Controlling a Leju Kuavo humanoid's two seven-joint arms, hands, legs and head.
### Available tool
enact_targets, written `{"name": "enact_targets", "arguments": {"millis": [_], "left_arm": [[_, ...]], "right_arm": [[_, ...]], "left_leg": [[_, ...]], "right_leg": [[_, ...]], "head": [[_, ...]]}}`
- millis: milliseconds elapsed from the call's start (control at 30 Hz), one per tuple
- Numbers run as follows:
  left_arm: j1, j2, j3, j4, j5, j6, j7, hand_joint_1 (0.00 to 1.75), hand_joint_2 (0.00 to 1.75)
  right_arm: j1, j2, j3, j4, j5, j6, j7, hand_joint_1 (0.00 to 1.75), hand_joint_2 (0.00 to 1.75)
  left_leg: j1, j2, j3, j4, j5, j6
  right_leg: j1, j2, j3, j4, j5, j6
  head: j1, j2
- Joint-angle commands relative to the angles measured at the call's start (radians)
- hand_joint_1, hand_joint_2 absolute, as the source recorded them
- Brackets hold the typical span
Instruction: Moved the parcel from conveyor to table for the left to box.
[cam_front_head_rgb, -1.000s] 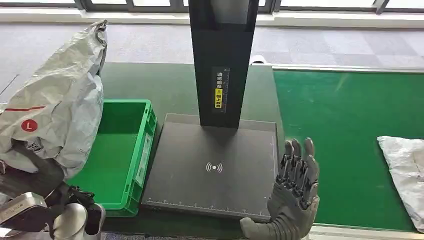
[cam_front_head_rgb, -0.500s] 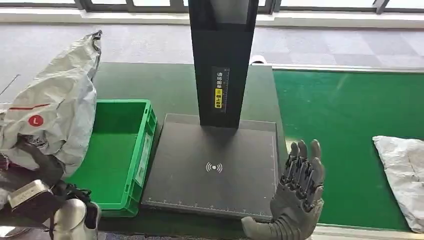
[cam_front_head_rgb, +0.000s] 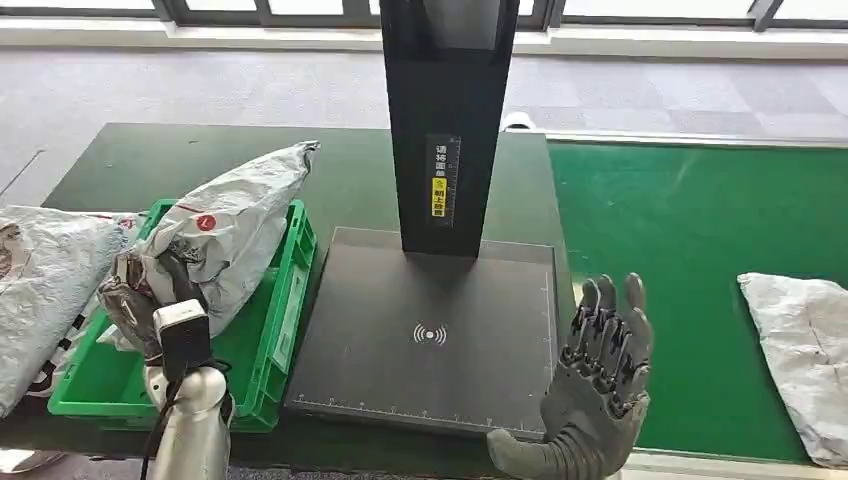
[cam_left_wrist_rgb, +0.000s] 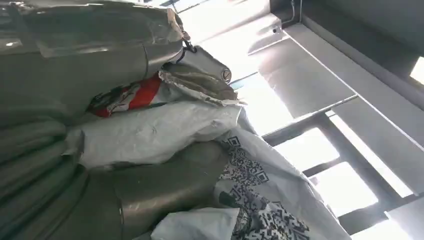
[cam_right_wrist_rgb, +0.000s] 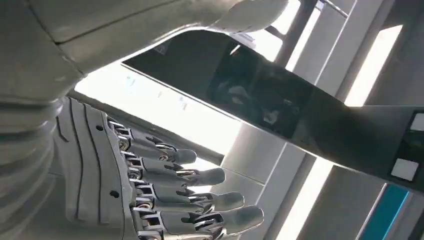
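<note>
My left hand (cam_front_head_rgb: 150, 295) grips a grey plastic parcel (cam_front_head_rgb: 232, 228) with a red round sticker and holds it tilted over the green box (cam_front_head_rgb: 278, 330); its upper end points toward the black post. In the left wrist view the parcel (cam_left_wrist_rgb: 150, 130) lies against my thumb, its crumpled film and a QR label in front of the camera. My right hand (cam_front_head_rgb: 597, 375) stands upright at the front right corner of the black scan plate (cam_front_head_rgb: 430, 335), fingers spread, holding nothing; the right wrist view shows those fingers (cam_right_wrist_rgb: 170, 190) apart. Another grey parcel (cam_front_head_rgb: 805, 345) lies on the green conveyor (cam_front_head_rgb: 680, 260).
A black post (cam_front_head_rgb: 445, 120) with a yellow label rises from the back of the scan plate. Another grey parcel (cam_front_head_rgb: 45, 290) lies at the left, beside the green box. The dark green table (cam_front_head_rgb: 350, 170) runs behind the box and plate.
My left hand has swung the parcel down and to the right, from high at the left edge to low over the green box. The conveyor parcel has drifted slightly left. My right hand has barely moved.
</note>
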Motion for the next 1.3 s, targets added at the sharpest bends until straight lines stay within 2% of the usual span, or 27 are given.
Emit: {"name": "enact_targets", "arguments": {"millis": [33, 267, 300, 333, 367, 467, 600, 1200, 1267, 1300], "left_arm": [[-0.006, 0.006, 0.029, 0.119, -0.002, -0.001, -0.032, 1.75, 1.75], [-0.004, -0.006, 0.054, 0.092, -0.014, -0.001, -0.032, 1.75, 1.75], [0.008, -0.026, 0.073, 0.041, -0.032, -0.001, -0.032, 0.00, 1.75], [0.014, -0.031, 0.071, 0.026, -0.010, -0.001, -0.032, 0.00, 1.75], [0.020, -0.029, 0.063, 0.019, -0.007, -0.001, -0.032, 0.00, 0.00], [0.031, -0.045, 0.075, -0.026, -0.012, -0.001, -0.032, 0.00, 0.00], [0.038, -0.056, 0.081, -0.038, -0.026, -0.001, -0.032, 0.00, 0.00], [0.056, -0.064, 0.099, -0.082, -0.023, -0.001, -0.032, 0.00, 0.00], [0.070, -0.067, 0.092, -0.125, -0.002, -0.001, -0.032, 0.00, 0.00], [0.219, -0.013, -0.132, -0.456, 0.264, -0.001, -0.032, 0.00, 0.00]], "right_arm": [[-0.029, -0.024, -0.014, 0.031, -0.018, 0.002, -0.001, 0.00, 1.75], [-0.046, -0.057, -0.006, 0.030, -0.067, 0.002, -0.001, 0.00, 1.75], [-0.048, -0.056, -0.007, 0.030, -0.069, 0.002, -0.001, 0.00, 1.75], [-0.048, -0.053, -0.010, 0.029, -0.067, 0.002, -0.001, 0.00, 1.75], [-0.045, -0.050, -0.012, 0.026, -0.064, 0.002, -0.001, 0.00, 1.75], [-0.037, -0.044, -0.014, 0.019, -0.050, 0.002, -0.001, 0.00, 1.75], [-0.022, -0.031, -0.019, 0.009, -0.027, 0.002, -0.001, 0.00, 1.75], [-0.030, 0.005, -0.031, 0.031, 0.011, 0.002, -0.001, 0.00, 1.75], [-0.018, 0.023, -0.066, 0.035, 0.041, 0.002, -0.001, 0.00, 1.75], [0.097, 0.165, -0.472, 0.157, 0.184, 0.002, -0.001, 0.00, 1.75]], "left_leg": [[0.000, 0.001, 0.001, -0.002, 0.002, 0.000], [0.000, 0.002, 0.004, -0.004, 0.003, 0.001], [0.000, 0.001, 0.005, -0.002, 0.002, 0.001], [0.000, 0.003, 0.004, -0.003, 0.003, 0.001], [0.000, 0.002, 0.005, -0.001, 0.002, 0.001], [0.001, 0.005, 0.003, -0.004, 0.004, 0.001], [0.001, 0.002, 0.005, -0.001, 0.002, 0.000], [0.001, 0.002, 0.002, -0.001, 0.001, -0.001], [0.001, 0.003, 0.001, -0.002, 0.002, -0.001], [0.001, 0.002, 0.001, -0.002, 0.002, 0.000]], "right_leg": [[0.000, 0.001, 0.001, -0.001, 0.002, -0.001], [0.000, 0.002, 0.004, -0.004, 0.004, -0.001], [0.000, 0.001, 0.005, -0.002, 0.002, 0.000], [0.000, 0.002, 0.004, -0.003, 0.003, -0.001], [0.000, 0.002, 0.005, -0.001, 0.002, -0.001], [0.001, 0.004, 0.002, -0.004, 0.005, -0.001], [0.001, 0.002, 0.004, -0.001, 0.001, -0.001], [0.001, 0.002, 0.001, 0.000, 0.001, -0.001], [0.001, 0.003, 0.000, -0.002, 0.002, -0.001], [0.002, 0.003, 0.000, -0.002, 0.002, -0.001]], "head": [[0.000, 0.000], [0.000, 0.000], [0.000, 0.000], [0.000, 0.000], [0.000, 0.000], [0.000, 0.000], [0.000, 0.000], [0.000, 0.000], [0.000, 0.000], [0.000, 0.000]]}}
